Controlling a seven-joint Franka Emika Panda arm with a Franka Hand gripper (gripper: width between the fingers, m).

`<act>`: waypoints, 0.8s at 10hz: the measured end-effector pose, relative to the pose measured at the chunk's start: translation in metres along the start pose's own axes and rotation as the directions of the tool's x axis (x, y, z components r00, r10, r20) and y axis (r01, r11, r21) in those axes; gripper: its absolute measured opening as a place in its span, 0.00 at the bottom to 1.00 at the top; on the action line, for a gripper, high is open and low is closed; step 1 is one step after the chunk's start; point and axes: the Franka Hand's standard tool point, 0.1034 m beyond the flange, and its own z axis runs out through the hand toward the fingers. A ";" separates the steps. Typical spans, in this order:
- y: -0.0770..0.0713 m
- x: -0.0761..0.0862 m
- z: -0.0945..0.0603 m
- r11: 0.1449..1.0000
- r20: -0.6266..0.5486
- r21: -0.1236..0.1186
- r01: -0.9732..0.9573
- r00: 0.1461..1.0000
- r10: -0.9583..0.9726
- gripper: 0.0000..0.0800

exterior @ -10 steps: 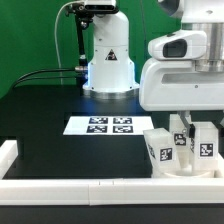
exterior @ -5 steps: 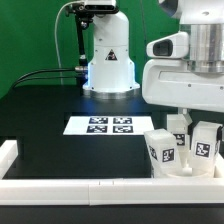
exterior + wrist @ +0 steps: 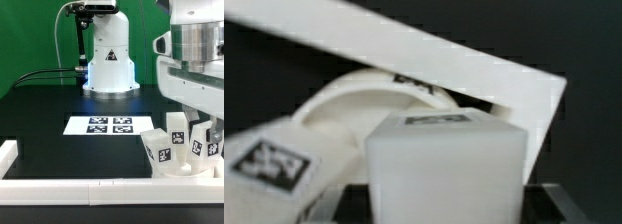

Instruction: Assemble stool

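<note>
The stool is already partly built and sits at the exterior view's right, close against the white border rail [image 3: 110, 188] at the front of the black table [image 3: 50, 110]. Its round seat [image 3: 185, 168] lies flat with the short block legs standing on it; two tagged legs stand at the near side, another behind. The arm hangs over this cluster, and the gripper [image 3: 197, 128] reaches down among the legs. In the wrist view a white leg [image 3: 441, 165] fills the space directly ahead of the camera, and the claw is clamped on it. The step in hand looks like seating or twisting a leg into the seat. The next move probably calls for a steady turn without tipping neighbouring legs. The marker board [image 3: 98, 125] lies apart.
</note>
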 end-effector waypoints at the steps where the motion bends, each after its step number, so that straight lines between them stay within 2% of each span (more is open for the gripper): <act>1: 0.001 -0.001 0.001 1.000 -0.003 -0.001 -0.020 1.000 0.020 0.42; 4: 0.001 -0.004 0.001 0.965 0.010 -0.002 -0.263 0.965 0.263 0.42; 6: -0.001 -0.006 0.002 0.849 0.038 -0.001 -0.528 0.848 0.528 0.42; 8: -0.001 -0.007 0.003 0.848 0.052 0.009 -0.531 0.847 0.530 0.42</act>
